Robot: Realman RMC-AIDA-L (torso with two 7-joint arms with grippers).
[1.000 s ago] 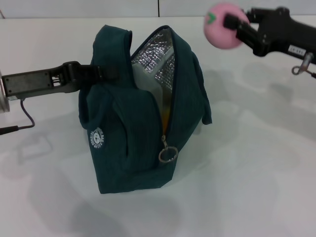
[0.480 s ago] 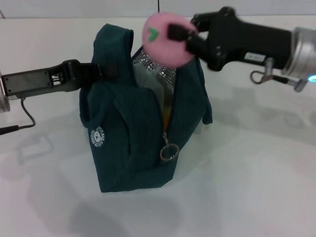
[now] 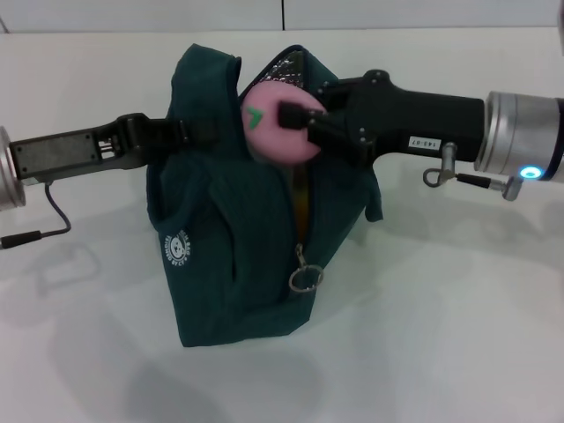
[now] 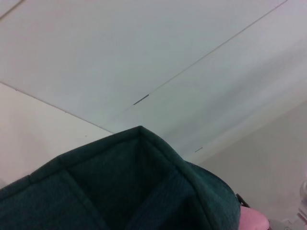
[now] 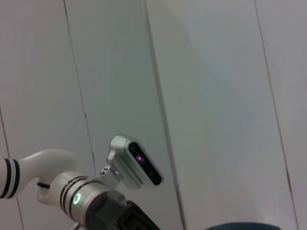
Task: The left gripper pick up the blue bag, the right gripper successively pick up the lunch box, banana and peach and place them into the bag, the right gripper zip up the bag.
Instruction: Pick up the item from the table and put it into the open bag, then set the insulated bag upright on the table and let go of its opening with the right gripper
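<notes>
Pink peach (image 3: 275,123), clamped in my right tool (image 3: 300,123), hangs at the blue bag's (image 3: 238,264) open mouth on the counter (image 3: 458,308). My left tool (image 3: 181,134) grips the bag's side. Released now, the peach may catch the rim and roll off. Bag contents are hidden.

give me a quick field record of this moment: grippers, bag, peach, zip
left gripper: at the blue bag's upper left side, holding it upright
right gripper: shut on the peach, reaching in from the right
peach: pink, at the bag's open mouth, not yet released
bag: stands on the white table, top open, foil lining visible
zip pull: ring hangs low on the front, zip not closed
lunch box, banana: not clearly visible
</notes>
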